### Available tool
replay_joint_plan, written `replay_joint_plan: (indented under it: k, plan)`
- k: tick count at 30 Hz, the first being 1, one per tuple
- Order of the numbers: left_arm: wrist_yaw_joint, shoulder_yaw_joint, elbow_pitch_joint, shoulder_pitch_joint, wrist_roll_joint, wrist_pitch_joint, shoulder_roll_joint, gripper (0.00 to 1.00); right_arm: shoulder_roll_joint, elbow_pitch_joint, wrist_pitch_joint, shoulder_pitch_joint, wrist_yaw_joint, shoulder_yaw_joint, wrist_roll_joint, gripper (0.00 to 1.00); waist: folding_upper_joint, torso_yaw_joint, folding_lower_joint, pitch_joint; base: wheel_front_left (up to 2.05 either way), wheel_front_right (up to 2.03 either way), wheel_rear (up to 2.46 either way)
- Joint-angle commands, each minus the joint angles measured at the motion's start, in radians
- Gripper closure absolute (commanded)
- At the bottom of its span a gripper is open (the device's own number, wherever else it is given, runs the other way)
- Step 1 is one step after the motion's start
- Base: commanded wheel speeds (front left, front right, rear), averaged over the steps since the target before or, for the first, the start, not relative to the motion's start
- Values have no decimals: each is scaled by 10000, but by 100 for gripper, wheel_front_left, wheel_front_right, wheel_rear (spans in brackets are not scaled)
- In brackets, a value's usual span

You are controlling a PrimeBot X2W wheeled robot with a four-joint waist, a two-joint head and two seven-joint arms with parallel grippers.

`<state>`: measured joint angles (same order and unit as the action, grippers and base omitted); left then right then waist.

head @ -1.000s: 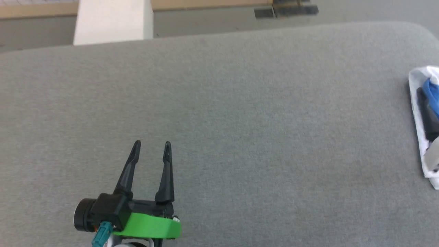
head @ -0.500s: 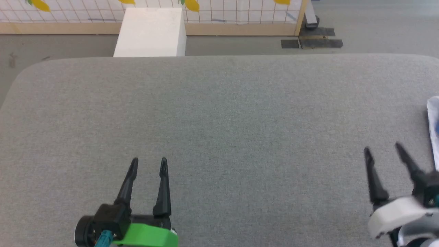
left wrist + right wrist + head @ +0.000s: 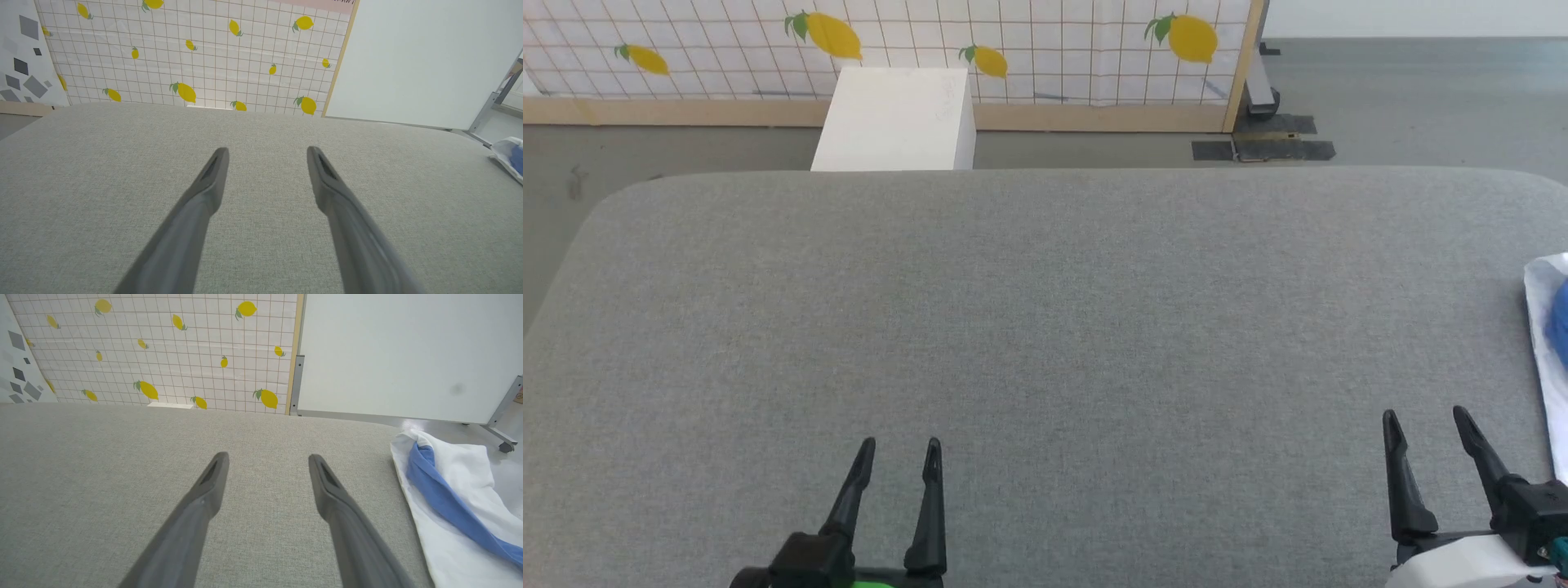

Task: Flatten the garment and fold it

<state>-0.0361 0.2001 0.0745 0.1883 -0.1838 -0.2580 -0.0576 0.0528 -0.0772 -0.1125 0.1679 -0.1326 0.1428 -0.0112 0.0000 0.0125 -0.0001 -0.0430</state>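
grey table [image 3: 1045, 310], garment [image 3: 453, 486] heaped at right (white, blue); left claw [image 3: 900, 445], right claw [image 3: 1424, 415] apart.

Grey fabric table [image 3: 1045, 327], white box [image 3: 894, 118] beyond, lemon-print grid screen [image 3: 1013, 41] behind.

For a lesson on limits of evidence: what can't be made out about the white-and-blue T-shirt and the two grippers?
- Soft white T-shirt with blue sleeve: head view, cut off by the right edge; fold state unclear.
- Right wrist view: runs off the bottom corner.
- Left wrist view: too small.
- Head view: left gripper, right gripper bodies cut by bottom edge.
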Motion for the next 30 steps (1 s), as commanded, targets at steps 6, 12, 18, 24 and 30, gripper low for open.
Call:
replay_joint_plan:
  k: [6, 12, 18, 24, 30]
  plan:
    - [-10, 23, 2, 58, 6, 13, 13, 100, 0, 267, -111, -2, 0, -4, -125, 100, 0, 1, 1, 97, 0, 0, 0]
    - [3, -39, -24, -11, 70, 103, 15, 100, 1, 284, -66, -61, 1, -57, -116, 100, 0, -5, 1, 111, 0, 0, 0]
    - [21, -135, -60, -103, 156, 225, 18, 100, 0, 308, -8, -140, 2, -124, -105, 100, 0, -11, 1, 127, 0, 0, 0]
    - [38, -230, -95, -194, 243, 345, 21, 100, -2, 332, 50, -219, 2, -191, -94, 100, 0, -16, 1, 143, 0, 0, 0]
    - [56, -326, -130, -286, 329, 466, 24, 100, -3, 356, 108, -298, 3, -258, -83, 100, 0, -22, 1, 158, 0, 0, 0]
